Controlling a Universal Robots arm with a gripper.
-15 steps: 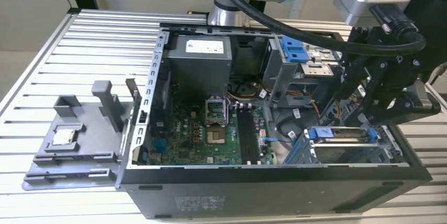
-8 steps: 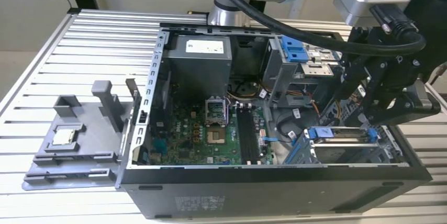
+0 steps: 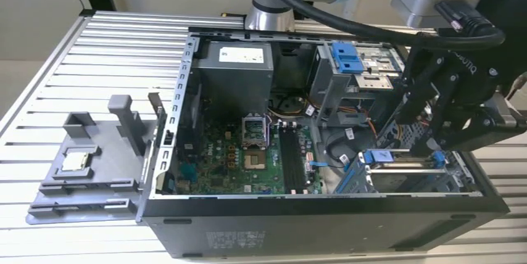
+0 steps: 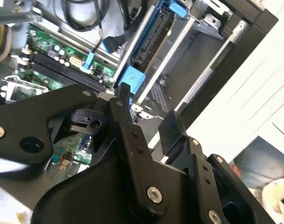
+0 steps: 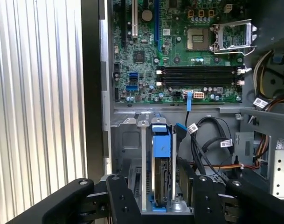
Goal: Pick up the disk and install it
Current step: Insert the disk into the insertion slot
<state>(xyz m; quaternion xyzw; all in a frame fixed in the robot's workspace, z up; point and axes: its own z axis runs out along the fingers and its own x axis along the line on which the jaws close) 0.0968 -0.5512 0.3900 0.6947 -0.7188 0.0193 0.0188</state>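
Observation:
The disk (image 5: 161,179) stands on edge in the drive cage at the open computer case's (image 3: 329,214) front corner. Its bright blue bracket (image 5: 161,142) faces the motherboard. In the exterior view the bracket (image 3: 381,157) shows just under my black gripper (image 3: 424,147), at that view's right. My gripper (image 5: 158,189) is open. One finger (image 5: 123,200) is on each side of the disk's end, and I cannot tell whether they touch it. In the second wrist view the gap between the fingers of the gripper (image 4: 148,109) holds nothing, and one fingertip (image 4: 125,91) sits beside the blue bracket (image 4: 132,79).
The case lies on its side on a ribbed aluminium table (image 3: 99,60). Inside are the motherboard (image 3: 247,153), a power supply (image 3: 239,66), loose cables (image 5: 207,144) and an upper cage with a blue latch (image 3: 347,57). A grey fixture (image 3: 82,177) holding a small silver chip (image 3: 76,160) stands at the exterior view's left.

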